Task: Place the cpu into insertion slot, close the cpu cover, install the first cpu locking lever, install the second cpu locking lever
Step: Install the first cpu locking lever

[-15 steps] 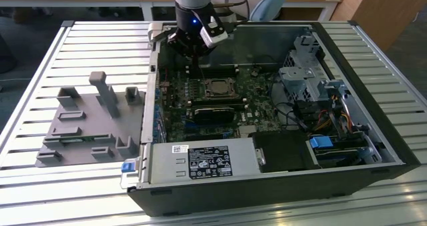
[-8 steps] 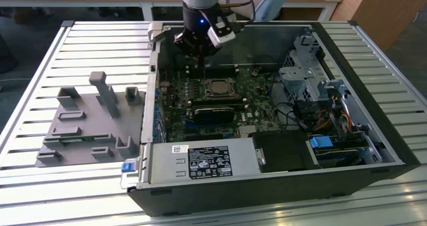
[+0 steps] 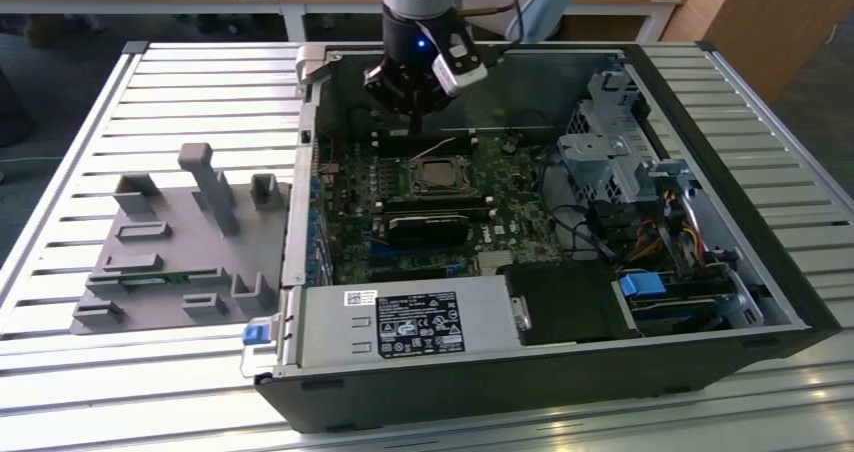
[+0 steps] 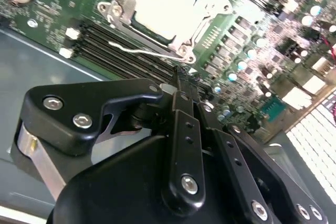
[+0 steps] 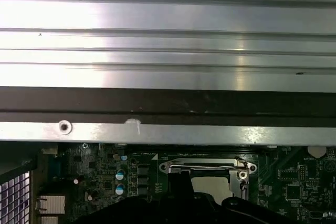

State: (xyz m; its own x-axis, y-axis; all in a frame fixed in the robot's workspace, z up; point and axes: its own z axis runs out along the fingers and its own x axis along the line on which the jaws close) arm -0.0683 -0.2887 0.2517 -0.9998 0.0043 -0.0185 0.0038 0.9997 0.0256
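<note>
Exterior view looks steeply down on the computer case (image 3: 534, 384); both wrist views, apparently close, share the cpu cover (image 4: 208, 14) (image 5: 205, 167).

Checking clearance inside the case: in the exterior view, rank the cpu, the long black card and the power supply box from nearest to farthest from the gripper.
1. the cpu, mid-board, closest to the gripper.
2. the long black card, just past the cpu.
3. the power supply box, farthest, low in the exterior view.
</note>
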